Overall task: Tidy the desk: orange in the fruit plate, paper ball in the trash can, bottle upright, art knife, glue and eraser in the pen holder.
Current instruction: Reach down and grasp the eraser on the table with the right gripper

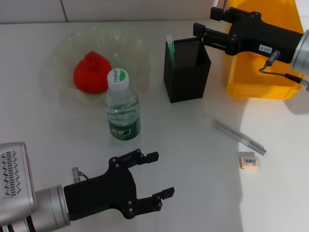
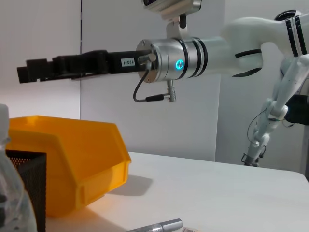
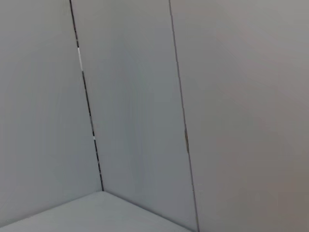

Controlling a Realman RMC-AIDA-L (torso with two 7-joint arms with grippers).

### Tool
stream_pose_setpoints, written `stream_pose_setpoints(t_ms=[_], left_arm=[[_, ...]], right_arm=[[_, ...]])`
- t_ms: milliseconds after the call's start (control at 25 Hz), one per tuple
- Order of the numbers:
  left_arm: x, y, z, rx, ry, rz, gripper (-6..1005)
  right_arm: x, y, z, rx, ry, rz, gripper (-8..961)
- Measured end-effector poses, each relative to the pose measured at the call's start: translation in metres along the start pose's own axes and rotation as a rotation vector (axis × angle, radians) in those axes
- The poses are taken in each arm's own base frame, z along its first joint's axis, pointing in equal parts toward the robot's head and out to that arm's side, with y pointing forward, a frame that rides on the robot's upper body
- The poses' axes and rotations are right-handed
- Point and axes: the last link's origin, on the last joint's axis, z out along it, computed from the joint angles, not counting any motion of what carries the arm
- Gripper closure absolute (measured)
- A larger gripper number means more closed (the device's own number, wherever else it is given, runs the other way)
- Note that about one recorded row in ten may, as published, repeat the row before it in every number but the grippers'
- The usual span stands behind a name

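Note:
In the head view a red-orange fruit (image 1: 91, 72) lies in the clear plate (image 1: 63, 46). The water bottle (image 1: 122, 108) stands upright in front of the plate. A green-and-white glue stick (image 1: 170, 46) stands in the black mesh pen holder (image 1: 187, 77). My right gripper (image 1: 206, 21) is open and empty, just above the holder's far right rim. The silver art knife (image 1: 239, 137) and the eraser (image 1: 249, 161) lie on the table at the right. My left gripper (image 1: 157, 175) is open and empty near the front edge. No paper ball shows.
A yellow bin (image 1: 260, 77) stands behind the right arm, right of the pen holder. The left wrist view shows the bin (image 2: 72, 159), the right arm's gripper (image 2: 58, 67) above it, and the knife (image 2: 159, 225). The right wrist view shows only wall and a bit of the table top.

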Motion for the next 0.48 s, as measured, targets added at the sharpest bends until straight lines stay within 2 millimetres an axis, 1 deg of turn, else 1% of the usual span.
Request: stream_pose_setpoints(t_ms=[80, 120, 160, 200, 240, 320, 360, 400, 440, 480], left_arm=[[0.001, 0.000, 0.000, -0.004, 0.003, -0.005, 211], [0.002, 0.000, 0.000, -0.010, 0.012, -0.022, 210], [0.002, 0.000, 0.000, -0.010, 0.012, -0.022, 210], [0.004, -0.001, 0.000, -0.014, 0.016, -0.037, 209], [0.004, -0.001, 0.000, -0.014, 0.016, -0.037, 208], [0.004, -0.001, 0.000, -0.015, 0.016, -0.041, 207], [0.004, -0.001, 0.000, -0.015, 0.017, -0.041, 207], [0.004, -0.002, 0.000, -0.015, 0.017, -0.040, 207], [0.004, -0.002, 0.000, -0.015, 0.017, -0.040, 207], [0.004, -0.002, 0.000, -0.015, 0.017, -0.040, 207]], right_arm=[[-0.011, 0.004, -0.007, -0.016, 0.031, 0.014, 400], [-0.025, 0.009, -0.013, -0.028, 0.110, 0.022, 353], [-0.025, 0.009, -0.013, -0.028, 0.110, 0.022, 316], [-0.038, 0.014, -0.019, -0.024, 0.221, 0.015, 278], [-0.038, 0.014, -0.019, -0.024, 0.221, 0.015, 241], [-0.049, 0.020, -0.024, -0.010, 0.374, -0.022, 166], [-0.053, 0.023, -0.026, -0.002, 0.465, -0.055, 148], [-0.059, 0.029, -0.029, -0.003, 0.609, -0.096, 130], [-0.059, 0.029, -0.029, -0.003, 0.609, -0.096, 130], [-0.061, 0.033, -0.029, -0.009, 0.690, -0.119, 130]])
